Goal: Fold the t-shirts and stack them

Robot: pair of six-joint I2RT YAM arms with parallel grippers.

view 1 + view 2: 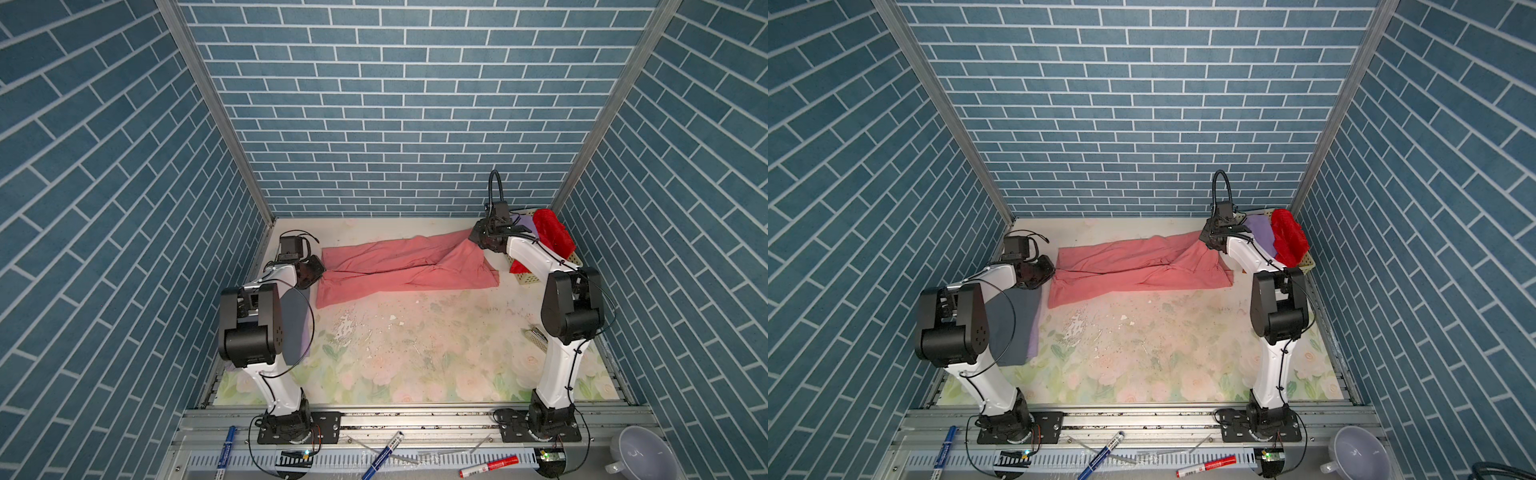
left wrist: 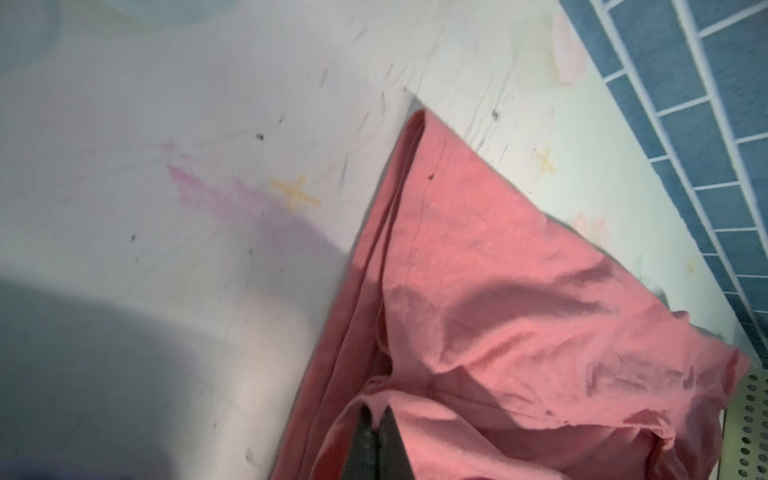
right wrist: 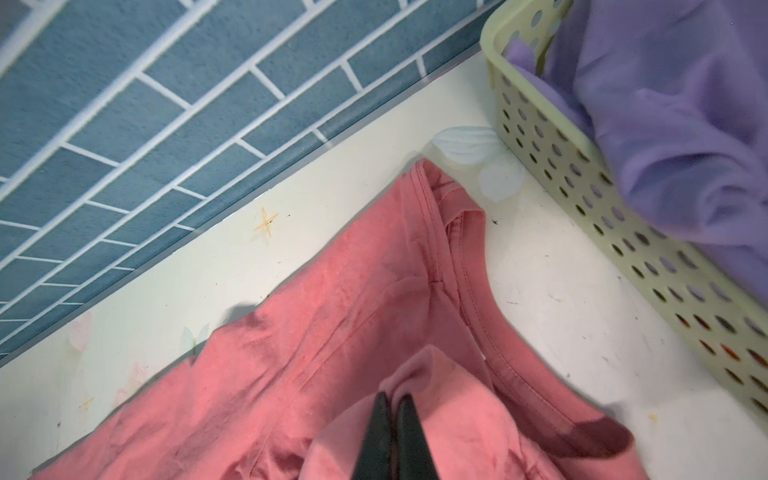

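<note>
1. The salmon pink t-shirt (image 1: 399, 266) lay across the far half of the desk (image 1: 415, 353). It made a long, wrinkled band from left to right, folded along its length.
2. The left gripper (image 2: 377, 419) was low at the left end of this shirt. In the left wrist view its fingers (image 2: 365, 440) were almost together, and a small fold of the pink cloth was pinched between their tips.
3. The right gripper (image 3: 392, 405) was at the far right end of the same shirt. Its fingers (image 3: 376, 436) were together and clamped on a bunch of the pink cloth. In both top views the cloth rose from the desk up to them.
4. The collar (image 3: 469, 291) of the pink shirt lay on the desk near the basket (image 3: 582, 195), but did not touch it.
5. The basket stood in the far right corner. A loose lavender t-shirt (image 3: 665, 124) hung over its rim, and a bright red t-shirt (image 1: 550, 232) was piled on its right side.
6. At the left edge of the desk, partly hidden by the left arm, a slate grey t-shirt (image 1: 1013, 324) lay folded flat on a folded lavender t-shirt (image 1: 1034, 336). Only the right edge of the lavender one showed.
</note>
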